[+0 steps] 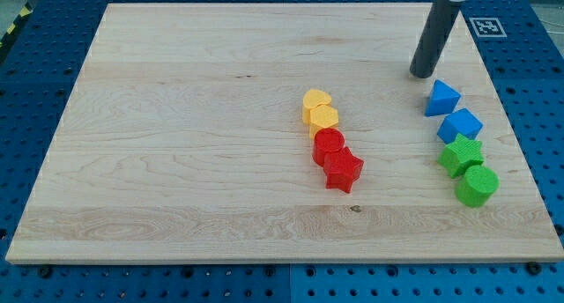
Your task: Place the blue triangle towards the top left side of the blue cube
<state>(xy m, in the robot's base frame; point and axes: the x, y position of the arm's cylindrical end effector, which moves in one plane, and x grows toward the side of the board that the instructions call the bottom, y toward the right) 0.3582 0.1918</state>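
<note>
The blue triangle (441, 98) lies near the board's right side. The blue cube (460, 125) sits just below it and slightly to the right, almost touching it. My tip (422, 74) rests on the board just above and to the left of the blue triangle, a small gap apart. The dark rod rises from the tip toward the view's top.
A green star (461, 155) and a green cylinder (477, 186) lie below the blue cube in a line. At the board's middle sit a yellow heart (316, 101), a yellow block (323, 120), a red cylinder (329, 145) and a red star (344, 170). The wooden board (176, 136) lies on a blue pegboard.
</note>
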